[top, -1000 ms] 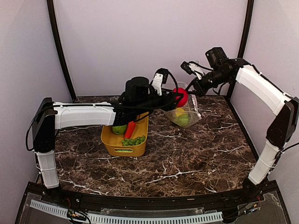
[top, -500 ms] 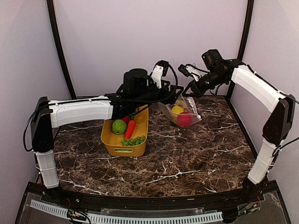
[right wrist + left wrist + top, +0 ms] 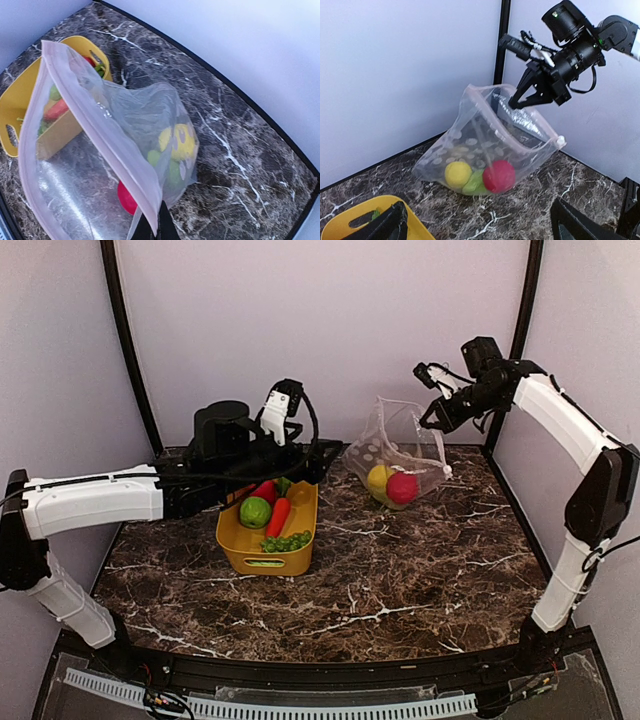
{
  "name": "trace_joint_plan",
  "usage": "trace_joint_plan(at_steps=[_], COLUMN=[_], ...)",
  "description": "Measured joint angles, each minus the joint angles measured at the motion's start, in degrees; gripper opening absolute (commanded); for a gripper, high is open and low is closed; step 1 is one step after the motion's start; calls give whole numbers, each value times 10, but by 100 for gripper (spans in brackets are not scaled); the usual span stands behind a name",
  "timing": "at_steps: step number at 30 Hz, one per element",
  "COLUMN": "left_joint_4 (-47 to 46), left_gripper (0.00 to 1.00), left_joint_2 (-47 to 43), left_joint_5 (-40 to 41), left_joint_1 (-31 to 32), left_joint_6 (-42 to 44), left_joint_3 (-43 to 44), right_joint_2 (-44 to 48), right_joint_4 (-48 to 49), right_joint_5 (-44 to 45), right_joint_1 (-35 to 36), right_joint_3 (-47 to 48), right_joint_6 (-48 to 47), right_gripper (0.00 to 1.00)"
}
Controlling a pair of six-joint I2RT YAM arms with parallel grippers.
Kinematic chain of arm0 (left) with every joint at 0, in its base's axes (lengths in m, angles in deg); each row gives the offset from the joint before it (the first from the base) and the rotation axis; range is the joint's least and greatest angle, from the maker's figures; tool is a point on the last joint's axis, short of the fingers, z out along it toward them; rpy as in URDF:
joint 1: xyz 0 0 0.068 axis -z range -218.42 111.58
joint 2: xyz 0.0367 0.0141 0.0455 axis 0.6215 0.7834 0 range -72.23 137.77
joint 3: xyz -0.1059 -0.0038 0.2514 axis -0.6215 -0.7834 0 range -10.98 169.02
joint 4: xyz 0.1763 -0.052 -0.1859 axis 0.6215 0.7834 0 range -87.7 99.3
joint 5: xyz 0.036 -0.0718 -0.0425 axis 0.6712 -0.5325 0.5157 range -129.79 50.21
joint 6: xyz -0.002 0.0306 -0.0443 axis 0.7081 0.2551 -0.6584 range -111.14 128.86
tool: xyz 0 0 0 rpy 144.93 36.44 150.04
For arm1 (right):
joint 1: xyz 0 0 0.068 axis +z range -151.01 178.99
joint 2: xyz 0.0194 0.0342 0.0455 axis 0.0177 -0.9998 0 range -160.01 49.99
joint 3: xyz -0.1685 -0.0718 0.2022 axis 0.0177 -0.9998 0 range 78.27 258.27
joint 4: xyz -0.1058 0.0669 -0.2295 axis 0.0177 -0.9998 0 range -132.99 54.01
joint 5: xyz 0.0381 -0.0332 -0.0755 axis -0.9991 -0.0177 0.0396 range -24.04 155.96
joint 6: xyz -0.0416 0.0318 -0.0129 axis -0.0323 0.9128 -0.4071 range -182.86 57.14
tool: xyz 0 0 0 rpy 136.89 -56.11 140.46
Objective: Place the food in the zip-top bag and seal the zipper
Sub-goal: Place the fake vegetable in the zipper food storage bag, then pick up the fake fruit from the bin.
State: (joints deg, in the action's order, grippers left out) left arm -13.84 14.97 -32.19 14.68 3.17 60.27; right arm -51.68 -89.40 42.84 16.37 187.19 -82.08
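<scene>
Red tomato [image 3: 402, 488] now in zip-top bag [image 3: 395, 445]; left gripper [image 3: 479, 206], jaws apart, empty, backed away from bag. Right gripper [image 3: 516, 102] pinches bag rim. Fetch next food [image 3: 279, 516].

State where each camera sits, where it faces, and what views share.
Top external: high behind the bases, facing down at the table; both arms show.
Left wrist: on the left arm, facing the zip-top bag; own open fingers at bottom corners.
Right wrist: above the bag's mouth, facing down; own fingers pinch its rim.
Shared: bag and yellow tub, all three.
</scene>
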Motion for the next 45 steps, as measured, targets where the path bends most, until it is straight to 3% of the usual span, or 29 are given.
trace_joint_plan(at_steps=[7,12,22,30,36,45], left_joint_4=[46,137,280,442,485,522], left_gripper=[97,90,90,82,72,71], left_joint_2=[-31,-24,-13,-3,-1,32], left_joint_5=[67,119,167,137,98,37], left_joint_1=[-3,-5,-12,-47,-62,-80], left_joint_6=[-7,-8,-46,-106,-121,-178], left_joint_3=[-81,-57,12,82,67,56], right_joint_2=[1,1,5,4,14,70], right_joint_4=[11,10,15,3,-16,-9], right_joint_5=[37,42,37,7,52,124], right_joint_1=[-28,-29,-30,-36,-36,-80], right_joint_3=[-21,-24,-19,-32,-10,40], right_joint_6=[-17,-27,-62,-76,-89,-85], right_gripper=[0,0,0,0,0,0])
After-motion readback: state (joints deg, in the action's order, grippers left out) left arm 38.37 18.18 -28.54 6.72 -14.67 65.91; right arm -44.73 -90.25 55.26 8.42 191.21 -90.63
